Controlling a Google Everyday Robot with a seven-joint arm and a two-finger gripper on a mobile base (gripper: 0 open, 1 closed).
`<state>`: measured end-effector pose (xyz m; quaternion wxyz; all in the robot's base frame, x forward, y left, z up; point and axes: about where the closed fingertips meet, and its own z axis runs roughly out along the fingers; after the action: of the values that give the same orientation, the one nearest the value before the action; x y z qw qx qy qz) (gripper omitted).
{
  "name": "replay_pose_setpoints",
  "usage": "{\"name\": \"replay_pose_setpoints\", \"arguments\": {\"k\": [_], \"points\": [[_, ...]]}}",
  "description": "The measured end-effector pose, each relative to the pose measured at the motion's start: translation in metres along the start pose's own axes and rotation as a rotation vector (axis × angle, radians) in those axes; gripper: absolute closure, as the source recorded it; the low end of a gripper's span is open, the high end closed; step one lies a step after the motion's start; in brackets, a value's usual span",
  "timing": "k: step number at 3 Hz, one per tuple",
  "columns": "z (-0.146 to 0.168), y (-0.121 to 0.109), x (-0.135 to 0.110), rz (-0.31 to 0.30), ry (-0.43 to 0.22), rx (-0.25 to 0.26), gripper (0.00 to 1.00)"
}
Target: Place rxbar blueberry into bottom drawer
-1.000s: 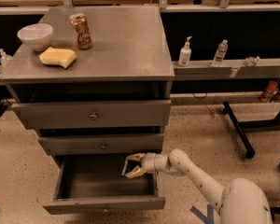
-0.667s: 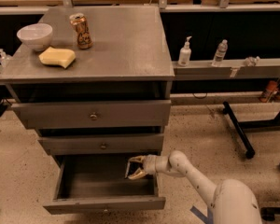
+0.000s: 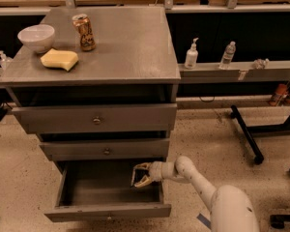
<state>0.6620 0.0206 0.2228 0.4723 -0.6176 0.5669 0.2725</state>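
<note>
The bottom drawer (image 3: 106, 210) stands pulled out, and the end effector (image 3: 141, 175) sits low inside it at the right end, close under the front of the middle drawer (image 3: 106, 150). I cannot tell whether the end effector is apart or clamped. The rxbar blueberry does not show clearly. A dark patch at the end effector may be it, but that patch merges with the shadowed drawer floor. The bar is not on the table (image 3: 130, 47), which carries only the sponge (image 3: 60, 59), bowl (image 3: 36, 36) and can (image 3: 83, 32). If the bar is let go tilted, it could lean against the right wall. The likelier risk is the wrist catching the middle drawer's lower edge when it lifts out, or nudging the open drawer.
</note>
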Motion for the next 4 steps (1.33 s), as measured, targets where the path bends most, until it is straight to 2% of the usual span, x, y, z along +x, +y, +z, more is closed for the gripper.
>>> {"name": "replay_pose_setpoints", "arguments": {"k": [1, 2, 3, 4], "points": [[0.006, 0.008, -0.004, 0.064, -0.05, -0.007, 0.25], [0.008, 0.036, -0.012, 0.172, -0.094, 0.073, 0.0], [0.013, 0.036, -0.017, 0.157, -0.098, 0.052, 0.0], [-0.003, 0.036, -0.03, 0.151, -0.128, 0.065, 0.0]]}}
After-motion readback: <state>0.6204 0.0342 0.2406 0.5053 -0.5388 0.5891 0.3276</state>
